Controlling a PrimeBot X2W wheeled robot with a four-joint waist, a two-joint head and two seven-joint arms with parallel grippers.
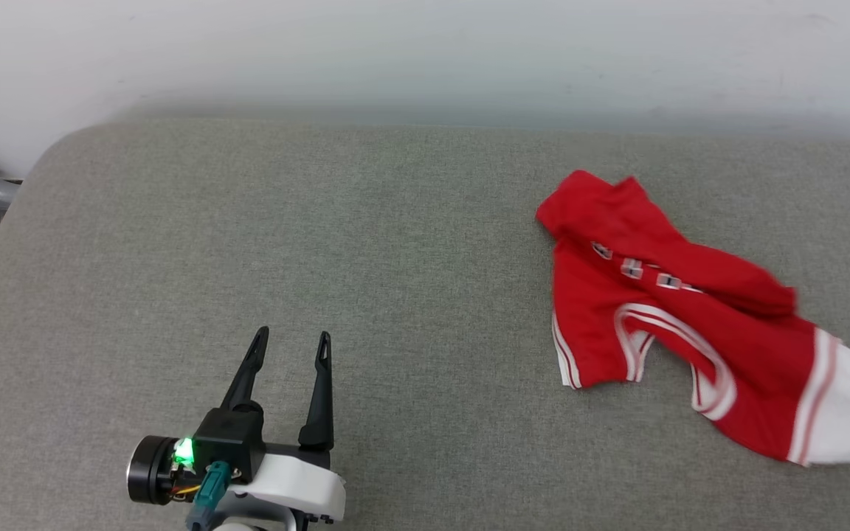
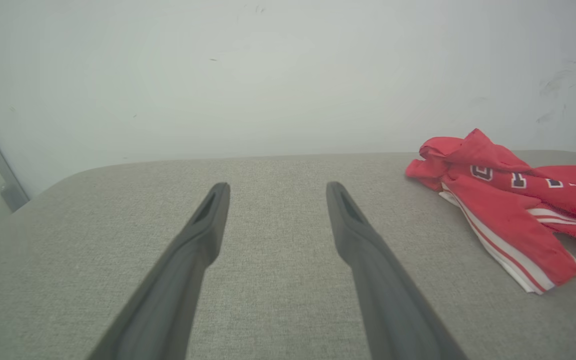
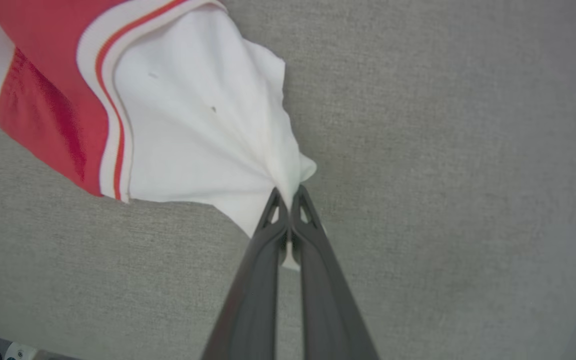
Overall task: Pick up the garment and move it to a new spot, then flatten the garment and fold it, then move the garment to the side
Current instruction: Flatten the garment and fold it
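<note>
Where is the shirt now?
In the head view the shirt lies crumpled at the right of the cushion, white sleeve pinched by the right pincer, far from the left pincer.

Sleeve end of garment (image 1: 750,361) off-frame

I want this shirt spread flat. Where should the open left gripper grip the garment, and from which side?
Probably the striped corner of the garment nearest the left gripper, approached from the robot's left: it juts out flat and uncovered.
</note>
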